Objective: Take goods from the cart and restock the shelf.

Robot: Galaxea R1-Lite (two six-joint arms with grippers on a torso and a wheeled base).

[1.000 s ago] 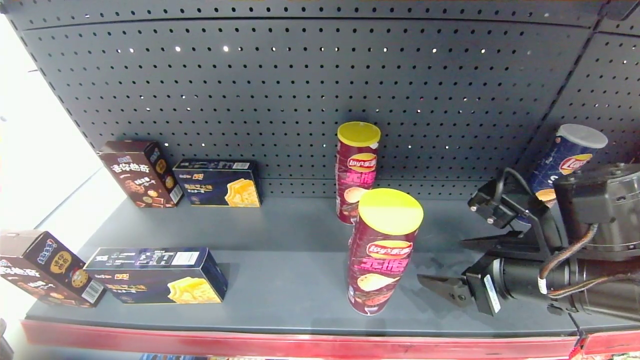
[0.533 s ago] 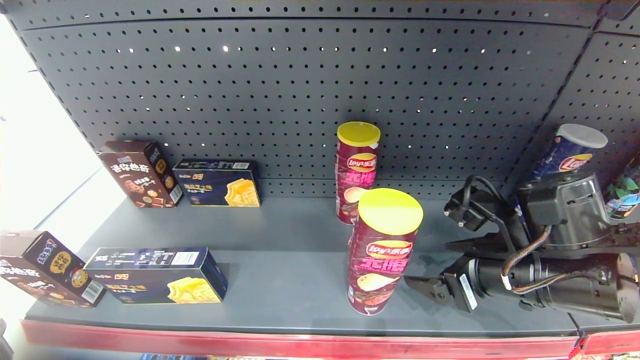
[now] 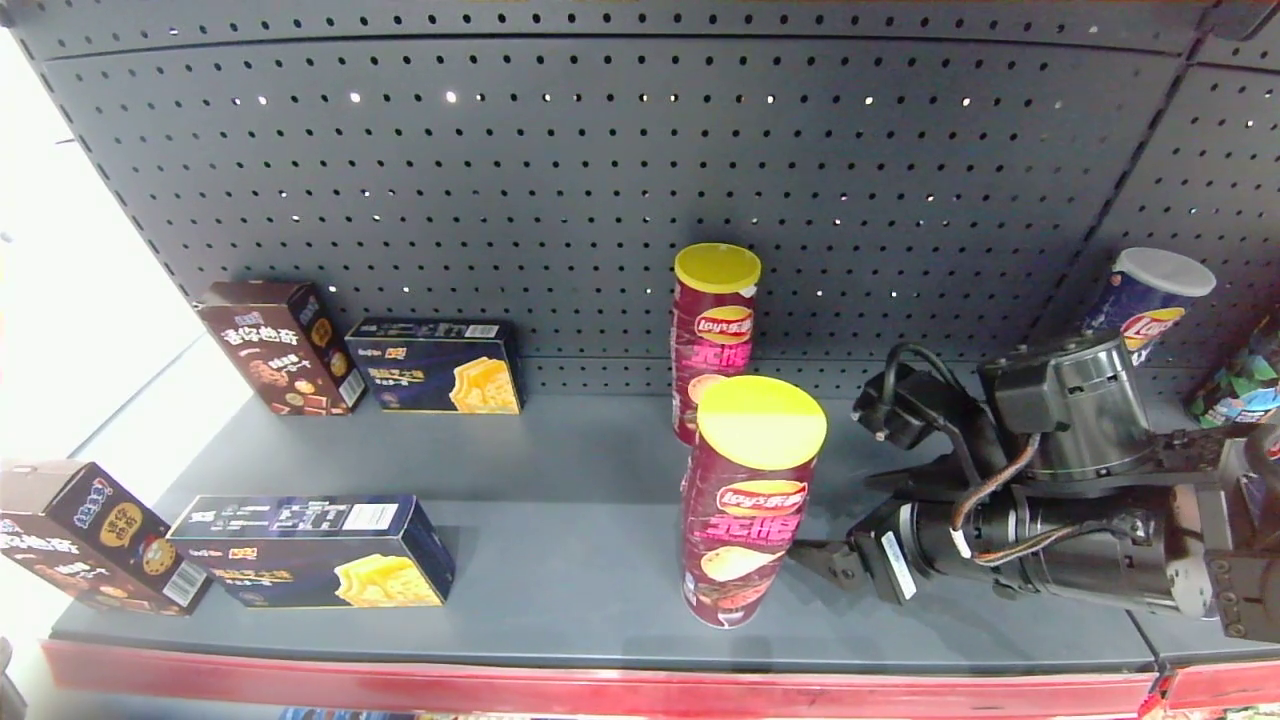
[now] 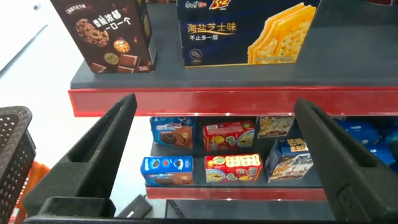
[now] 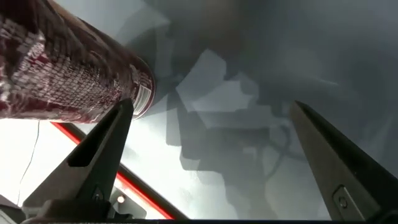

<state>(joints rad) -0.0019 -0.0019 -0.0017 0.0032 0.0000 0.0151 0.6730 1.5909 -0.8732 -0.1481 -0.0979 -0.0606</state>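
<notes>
Two maroon chips cans with yellow lids stand on the grey shelf (image 3: 560,560): the front can (image 3: 745,520) and the rear can (image 3: 714,330) by the pegboard. My right gripper (image 3: 850,515) lies low over the shelf just right of the front can, open, with its near fingertip (image 3: 812,553) against the can's lower side. In the right wrist view the front can (image 5: 68,68) leans beside one finger of the open right gripper (image 5: 211,104). My left gripper (image 4: 216,102) is open and holds nothing, out in front of the shelf's red edge (image 4: 249,101).
Brown cookie boxes (image 3: 280,345) (image 3: 90,535) and navy cracker boxes (image 3: 440,365) (image 3: 320,550) fill the shelf's left side. A blue chips can (image 3: 1150,295) stands at the back right. A lower shelf with small boxes (image 4: 230,168) and a black basket (image 4: 12,155) sit below.
My right arm has slid left along the shelf until its near finger met the front can. The can has shifted a little to the left.
</notes>
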